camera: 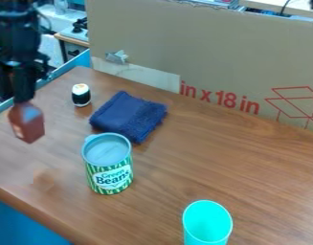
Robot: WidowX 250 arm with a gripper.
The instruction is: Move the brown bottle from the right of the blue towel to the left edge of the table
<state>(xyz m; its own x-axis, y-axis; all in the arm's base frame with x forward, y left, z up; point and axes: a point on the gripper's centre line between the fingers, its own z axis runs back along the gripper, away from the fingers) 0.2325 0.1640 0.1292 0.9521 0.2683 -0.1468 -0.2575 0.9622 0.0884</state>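
The black gripper (22, 99) hangs over the left part of the wooden table (235, 165), its fingers closed on the top of a reddish-brown, bottle-like item (27, 125), which is held above the tabletop. To its right are a toy sushi roll (81, 95), a folded navy cloth (128, 115) and an upright green-and-white striped can (109, 172) just beside the cloth; a turquoise cup (207, 224) stands well apart, near the bottom edge of the view.
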